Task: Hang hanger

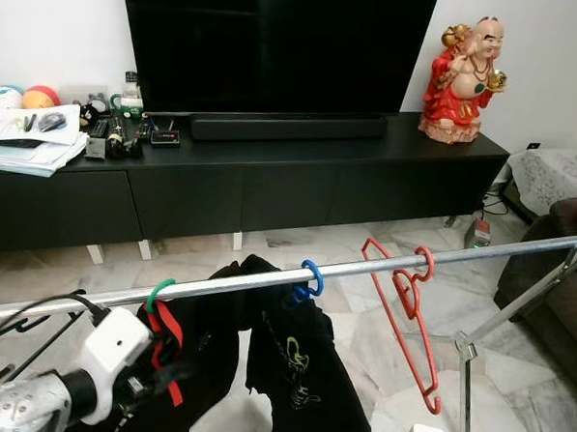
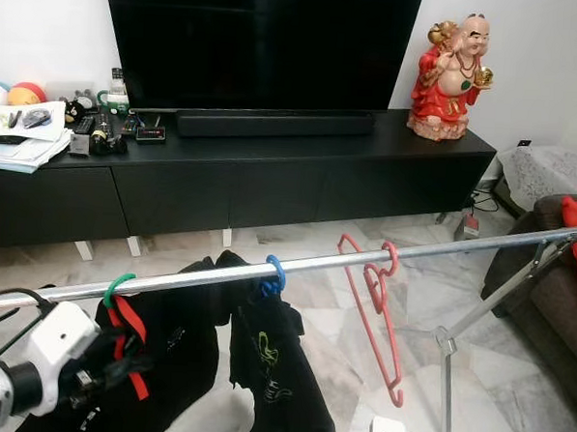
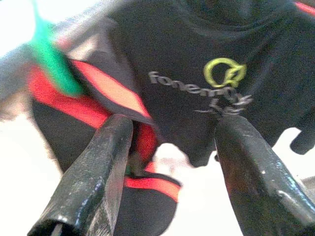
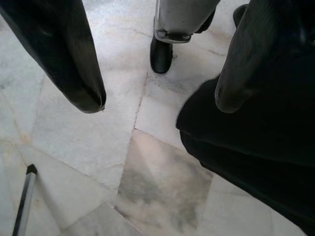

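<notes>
Now a silver rail (image 1: 266, 281) runs across the room, w/ several hangers hooked on it. Red hanger (image 1: 407, 309) hangs bare toward the right end, tilted. Blue hanger (image 1: 309, 278) sits mid rail, holding a black shirt (image 1: 304, 377) w/ a yellow-green logo. Green hanger (image 1: 159, 292) is further left, carrying a black and red shirt (image 1: 189, 351). Left gripper (image 3: 172, 162) is up close to that shirt, its two black fingers (image 3: 98, 172) spread apart; one finger touches the red stripe, nothing pinched between them. Right gripper (image 4: 157, 98) hangs low over the marble floor (image 4: 98, 142), fingers wide apart, holding nothing. Behind stands a black TV cabinet (image 1: 271, 176) w/ a red statue (image 1: 465, 80).
</notes>
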